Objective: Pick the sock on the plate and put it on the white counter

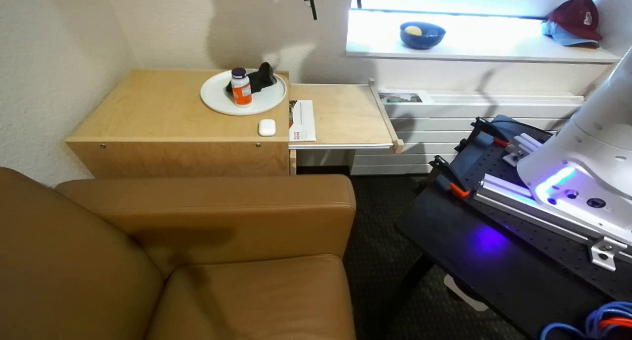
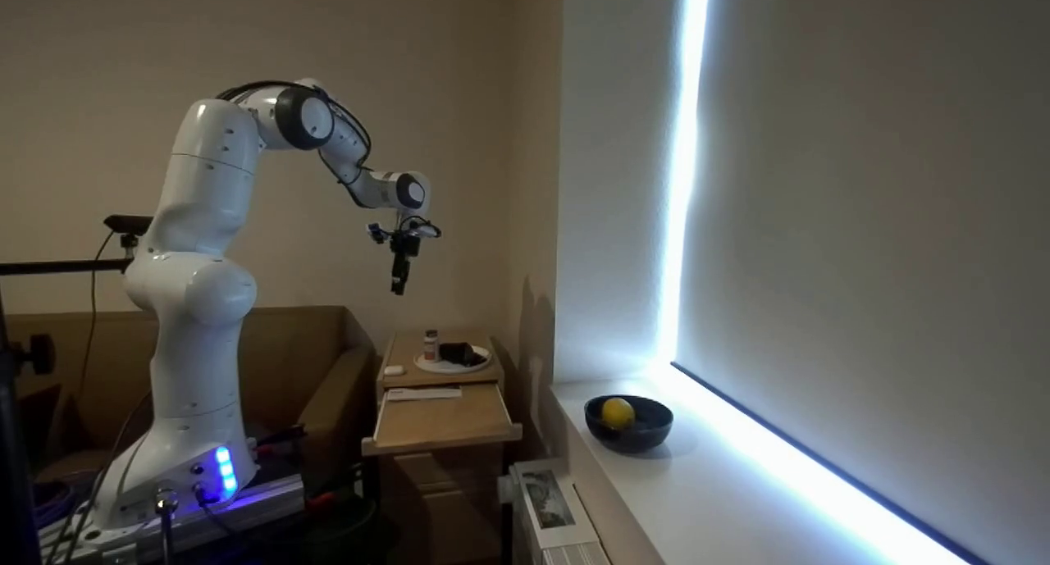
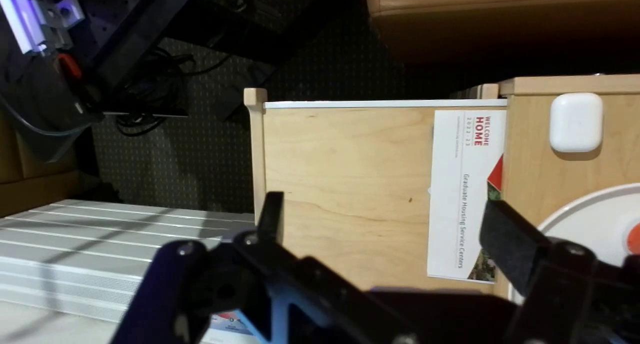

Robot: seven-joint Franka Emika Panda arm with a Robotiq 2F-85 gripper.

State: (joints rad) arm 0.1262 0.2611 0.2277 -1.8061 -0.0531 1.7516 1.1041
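The small, limp black cloth sock (image 1: 264,77) can be seen on the round, flat white plate (image 1: 217,94), which is set on top of the light tan wooden cabinet (image 1: 163,103). A small orange-and-white bottle with a dark lid (image 1: 241,89) is stood upright on the plate, right by the sock; whether the two are touching cannot be told. A small, rounded white case (image 1: 267,128) is placed just beside the plate, apart from it.

The black two-fingered gripper (image 3: 387,224) is held up in the air by the big white robot arm (image 2: 205,188), well apart from the sock. Its jaws are spread wide. Below them, in the wrist view, a flat wooden pull-out tray (image 3: 350,159) is seen, with a white paper leaflet (image 3: 447,194) laid on it near the cabinet.

On the long, flat, bright white counter (image 2: 689,499), a round dark blue bowl (image 1: 427,41) is seen in both exterior views, with a round yellow thing (image 2: 617,413) in it. In an exterior view, a dark red cap (image 1: 575,17) is seen near the counter's end.
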